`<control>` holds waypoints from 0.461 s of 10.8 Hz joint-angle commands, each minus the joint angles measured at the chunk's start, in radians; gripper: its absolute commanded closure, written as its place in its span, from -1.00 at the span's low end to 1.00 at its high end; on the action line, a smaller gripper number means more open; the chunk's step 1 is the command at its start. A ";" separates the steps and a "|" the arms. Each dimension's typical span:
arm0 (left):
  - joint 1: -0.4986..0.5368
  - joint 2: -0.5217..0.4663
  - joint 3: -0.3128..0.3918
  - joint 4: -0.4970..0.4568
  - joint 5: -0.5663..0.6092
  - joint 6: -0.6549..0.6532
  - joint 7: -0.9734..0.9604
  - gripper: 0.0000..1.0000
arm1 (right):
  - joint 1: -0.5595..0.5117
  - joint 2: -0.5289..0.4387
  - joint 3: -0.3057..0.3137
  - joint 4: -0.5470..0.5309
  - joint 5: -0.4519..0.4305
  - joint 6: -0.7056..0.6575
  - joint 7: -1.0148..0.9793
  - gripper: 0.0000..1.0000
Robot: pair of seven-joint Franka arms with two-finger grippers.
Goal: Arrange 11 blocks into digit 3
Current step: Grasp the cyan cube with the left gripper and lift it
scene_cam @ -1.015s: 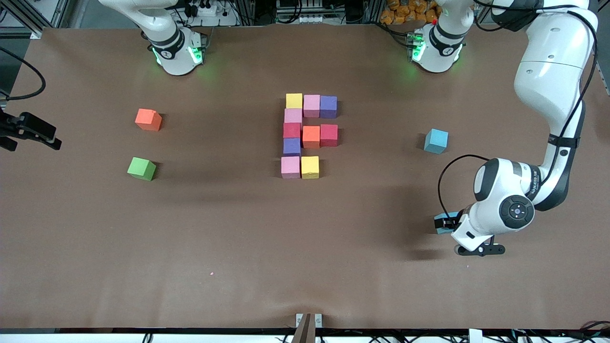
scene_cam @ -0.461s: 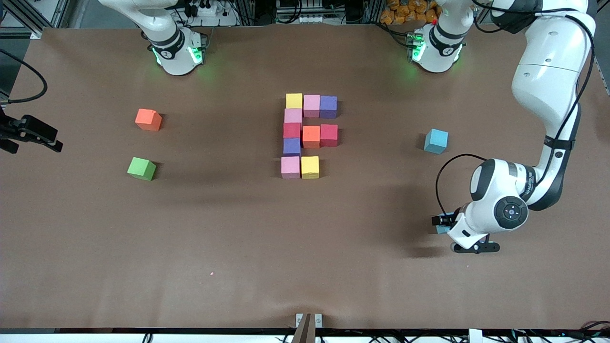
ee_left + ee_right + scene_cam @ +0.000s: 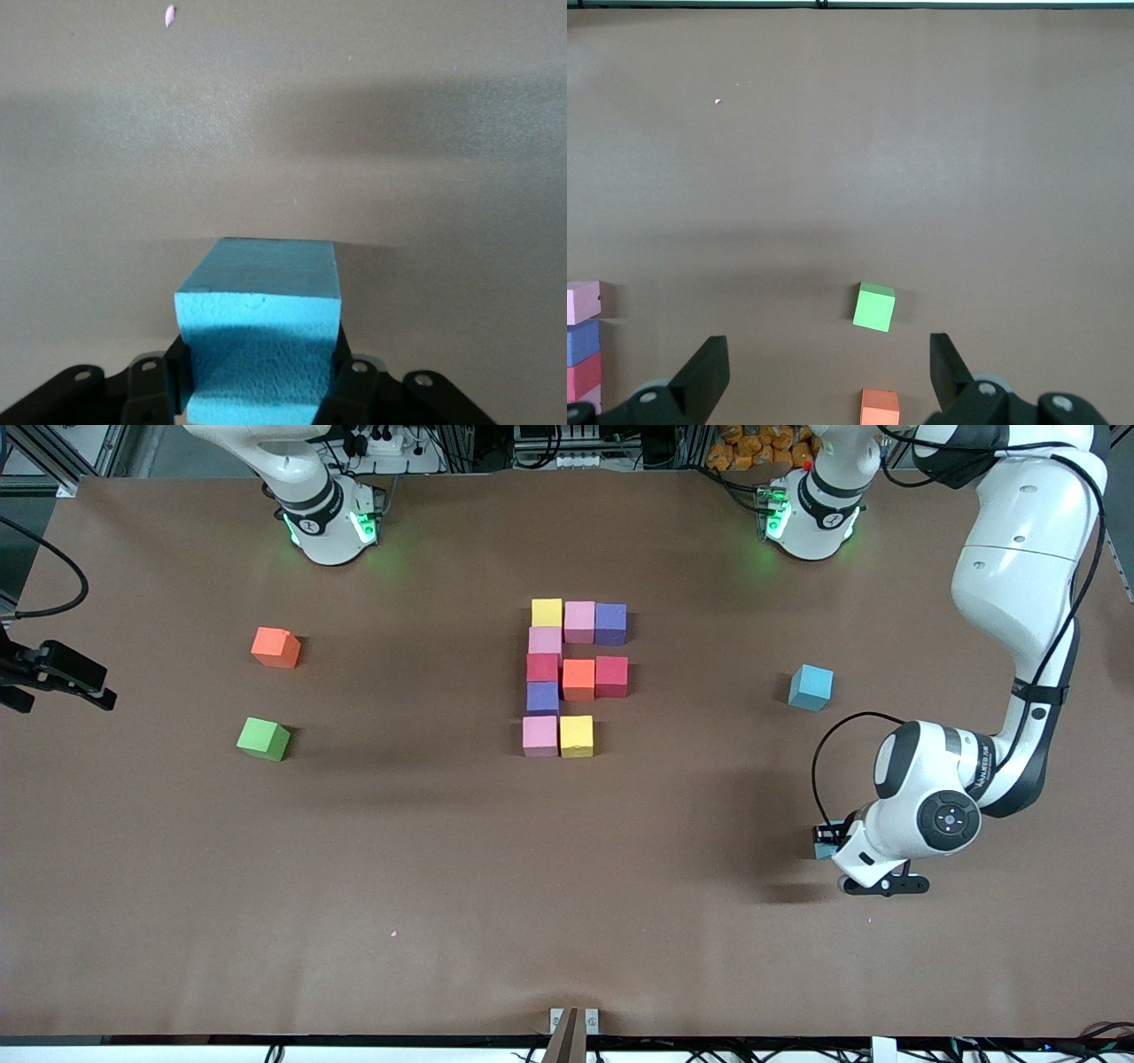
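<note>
Clock bearings are read on the front view, 12 toward my bases, centred on the figure.

- Right gripper [image 3: 66, 680] [image 3: 828, 367]: hangs idle at the table's edge, 9 o'clock, at my right arm's end. Fingers [image 3: 709, 372] are spread wide with nothing between them.
- Orange cube [image 3: 275, 647]: loose at 9 o'clock, well apart from the figure.
- Green cube [image 3: 263, 739] [image 3: 874, 306]: at 6 o'clock of the orange cube, near it but not touching.
- Figure [image 3: 576, 677], mid-table, all cubes touching:
  - Bar at 12: yellow, pink, purple.
  - Middle bar: red, orange, red.
  - Bar at 6: two cubes only, pink and yellow.
  - One pink and one purple cube link the bars along the side toward my right arm.
- Blue cube [image 3: 811, 687]: alone at 3 o'clock, well clear of the figure.
- Left gripper [image 3: 826, 841] [image 3: 261, 385]: low over the table at 4 o'clock, toward my left arm's end.
  - It is closing on the other blue cube [image 3: 824, 850] [image 3: 259, 301], with a finger to each side.
  - That cube still rests on the table [image 3: 443, 868].
</note>
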 commanded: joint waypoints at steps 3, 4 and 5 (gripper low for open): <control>-0.066 -0.070 -0.027 0.002 0.052 -0.006 0.142 0.94 | -0.003 0.014 0.004 -0.008 0.005 0.017 -0.009 -1.00; -0.065 -0.080 -0.079 0.002 0.051 -0.025 0.171 0.95 | -0.008 0.017 0.004 -0.008 0.005 0.018 -0.009 -1.00; -0.068 -0.092 -0.123 0.002 0.054 -0.050 0.174 0.95 | -0.005 0.019 0.004 -0.008 0.005 0.021 -0.009 -1.00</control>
